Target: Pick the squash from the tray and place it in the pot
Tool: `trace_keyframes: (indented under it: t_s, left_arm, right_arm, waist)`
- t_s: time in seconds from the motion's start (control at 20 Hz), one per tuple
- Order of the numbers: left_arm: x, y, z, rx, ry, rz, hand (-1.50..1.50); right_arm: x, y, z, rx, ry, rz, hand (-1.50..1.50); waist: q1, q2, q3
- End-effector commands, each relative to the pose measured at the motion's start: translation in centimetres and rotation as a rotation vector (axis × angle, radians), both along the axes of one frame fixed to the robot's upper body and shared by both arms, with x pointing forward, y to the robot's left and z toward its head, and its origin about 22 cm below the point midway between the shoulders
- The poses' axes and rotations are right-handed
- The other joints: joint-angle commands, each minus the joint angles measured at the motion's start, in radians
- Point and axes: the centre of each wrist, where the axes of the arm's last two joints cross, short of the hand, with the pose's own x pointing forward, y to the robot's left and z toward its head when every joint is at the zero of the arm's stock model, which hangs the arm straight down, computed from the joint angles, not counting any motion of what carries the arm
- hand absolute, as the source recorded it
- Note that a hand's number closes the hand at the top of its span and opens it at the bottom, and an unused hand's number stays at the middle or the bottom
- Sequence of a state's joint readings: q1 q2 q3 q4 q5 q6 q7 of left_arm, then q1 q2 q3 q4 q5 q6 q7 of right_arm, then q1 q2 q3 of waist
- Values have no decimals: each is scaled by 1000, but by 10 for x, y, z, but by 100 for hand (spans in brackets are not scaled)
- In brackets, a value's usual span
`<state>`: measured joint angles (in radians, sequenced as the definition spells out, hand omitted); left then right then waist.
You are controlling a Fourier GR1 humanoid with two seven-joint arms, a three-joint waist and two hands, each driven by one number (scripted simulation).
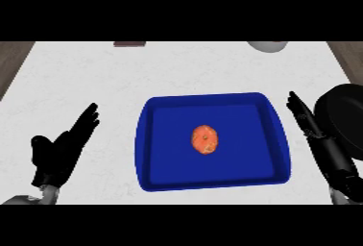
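An orange squash [205,140] lies in the middle of a blue tray [152,168] at the centre of the white counter. A black pot [349,115] sits at the right edge, partly cut off by the view. My right hand [315,137] stands open between the tray's right rim and the pot, fingers straight and pointing away. My left hand [62,149] is open to the left of the tray, fingers up, holding nothing. Neither hand touches the squash.
A white bowl-like object [268,46] shows at the counter's far edge, right of centre. A small dark object [130,44] lies at the far edge, left of centre. Brown floor runs past the counter's left and right sides.
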<state>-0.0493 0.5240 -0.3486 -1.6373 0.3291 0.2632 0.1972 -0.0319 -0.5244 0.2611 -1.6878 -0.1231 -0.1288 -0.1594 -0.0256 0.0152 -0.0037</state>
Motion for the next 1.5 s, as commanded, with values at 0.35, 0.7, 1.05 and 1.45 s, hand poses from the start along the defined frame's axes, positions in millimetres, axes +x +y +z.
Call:
trace_keyframes:
  t_s: [0.35, 0.7, 1.05, 1.45]
  left_arm:
    - [41, -33, 68, -176, -403, -17, 0]
    - [52, -31, 66, -193, -431, 25, 0]
    - [60, -28, 55, -170, -449, 57, 0]
    - [72, -25, 58, -179, -431, 94, 0]
  right_arm:
    - [78, 29, 89, -172, -247, 584, 150]
    - [108, 20, 79, -36, -336, 952, -150]
    - [135, 7, 103, -362, -368, 1076, -150]
    - [157, 49, 75, -646, -375, 1199, -150]
  waist:
    - [179, 31, 5]
    - [157, 40, 11]
    - [129, 25, 6]
    - [88, 5, 5]
